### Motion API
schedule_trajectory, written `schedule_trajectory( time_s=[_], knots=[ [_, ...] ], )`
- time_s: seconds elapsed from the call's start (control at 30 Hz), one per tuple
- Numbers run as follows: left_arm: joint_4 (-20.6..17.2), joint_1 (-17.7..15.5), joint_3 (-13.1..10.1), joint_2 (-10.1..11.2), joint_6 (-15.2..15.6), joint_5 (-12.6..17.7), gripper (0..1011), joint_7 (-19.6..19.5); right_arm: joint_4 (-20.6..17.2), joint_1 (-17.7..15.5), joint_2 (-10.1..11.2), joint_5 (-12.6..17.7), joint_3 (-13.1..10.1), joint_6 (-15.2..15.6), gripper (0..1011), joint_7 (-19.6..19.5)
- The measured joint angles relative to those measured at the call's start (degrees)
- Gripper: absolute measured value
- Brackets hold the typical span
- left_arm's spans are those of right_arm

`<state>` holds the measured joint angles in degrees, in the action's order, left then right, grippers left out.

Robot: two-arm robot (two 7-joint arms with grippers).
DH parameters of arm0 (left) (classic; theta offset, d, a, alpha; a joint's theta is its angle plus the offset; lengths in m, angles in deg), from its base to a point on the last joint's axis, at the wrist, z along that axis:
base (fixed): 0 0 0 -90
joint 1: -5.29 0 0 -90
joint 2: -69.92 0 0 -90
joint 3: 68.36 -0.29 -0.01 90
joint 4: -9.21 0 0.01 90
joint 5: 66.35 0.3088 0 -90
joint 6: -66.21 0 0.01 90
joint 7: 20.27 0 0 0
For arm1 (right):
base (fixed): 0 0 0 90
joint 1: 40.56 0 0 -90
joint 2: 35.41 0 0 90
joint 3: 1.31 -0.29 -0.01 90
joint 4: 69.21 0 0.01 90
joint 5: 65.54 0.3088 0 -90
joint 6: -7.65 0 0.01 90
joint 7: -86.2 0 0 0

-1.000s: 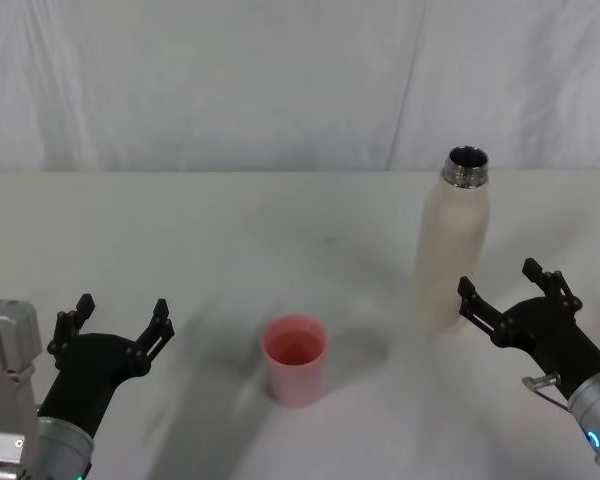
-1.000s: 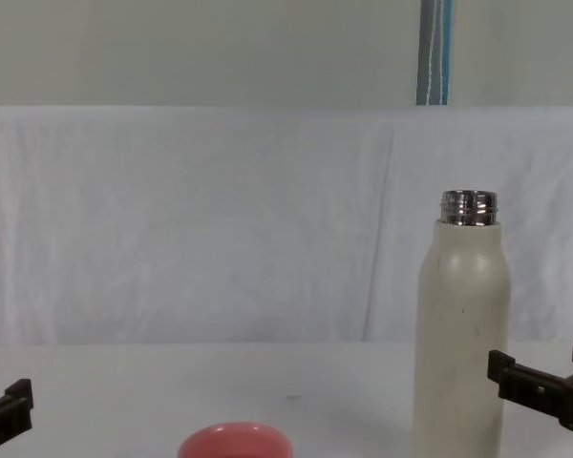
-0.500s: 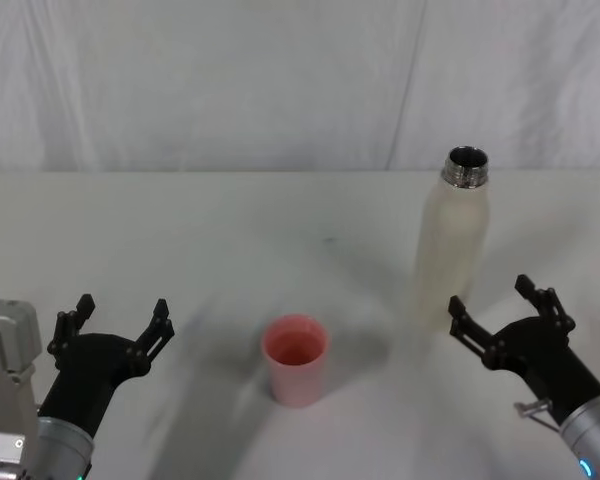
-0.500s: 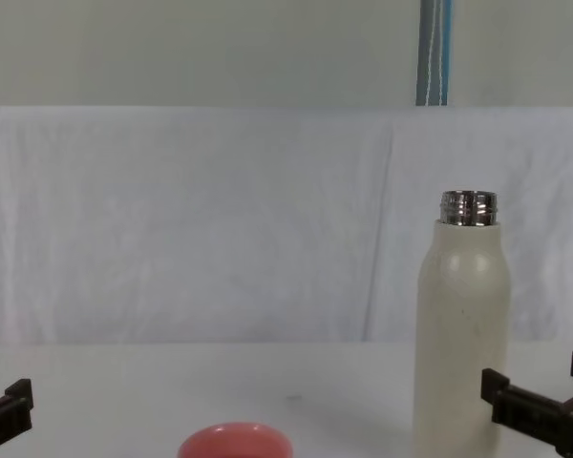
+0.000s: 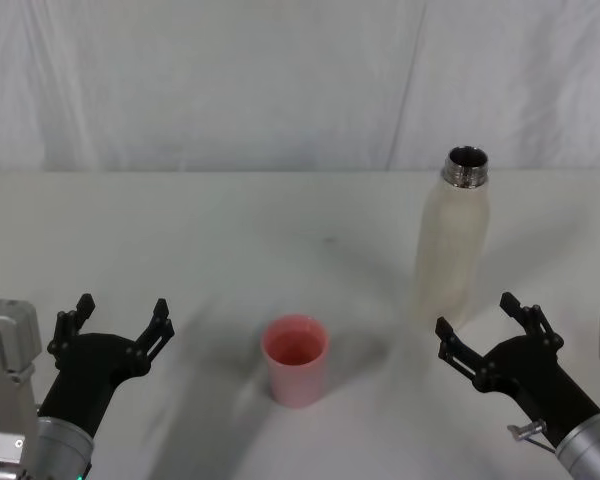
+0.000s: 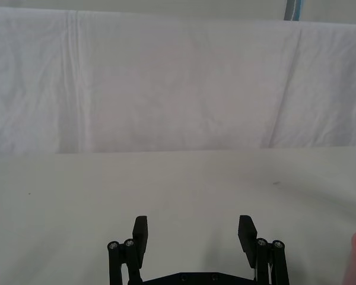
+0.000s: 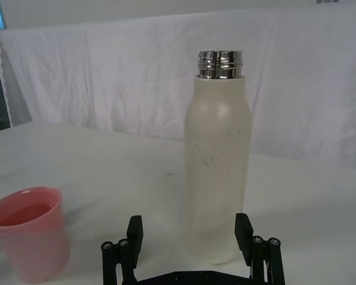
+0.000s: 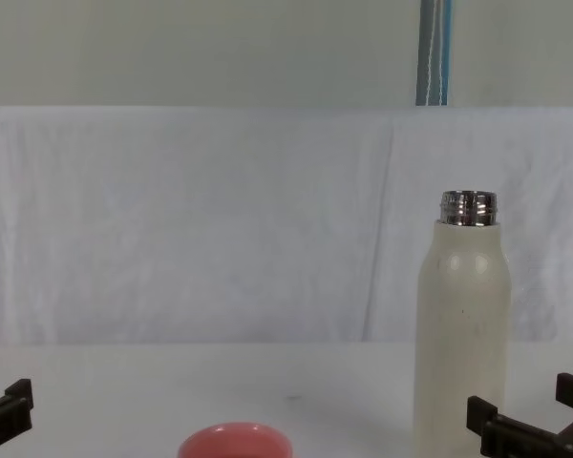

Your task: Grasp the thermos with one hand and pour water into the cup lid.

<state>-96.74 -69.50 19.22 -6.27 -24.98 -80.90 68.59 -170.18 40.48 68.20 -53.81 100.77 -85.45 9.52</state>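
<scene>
- left gripper (image 5: 117, 320) is hanging out at the near left of the white table (image 5: 230, 220), fingers spread wide, holding nothing, well apart from everything else
- pink cup lid (image 5: 295, 359) is sitting upright near the middle front of the table, mouth open to the top, between the two grippers
- cream thermos (image 5: 452, 242) is standing upright to the right and further back, steel neck uncapped
- right gripper (image 5: 483, 334) is hovering just in front of the thermos base, fingers wide open, not touching it
</scene>
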Motion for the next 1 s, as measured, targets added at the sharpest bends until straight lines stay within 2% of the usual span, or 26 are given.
schedule_trajectory(
  time_s=[1.0],
  knots=[
    [0.00, 0.00, 0.00, 0.00, 0.00, 0.00, 1001, 0.00, -0.03, -0.15, 0.13, 0.21, 0.00, 0.10, 1000, 0.27]
  ],
)
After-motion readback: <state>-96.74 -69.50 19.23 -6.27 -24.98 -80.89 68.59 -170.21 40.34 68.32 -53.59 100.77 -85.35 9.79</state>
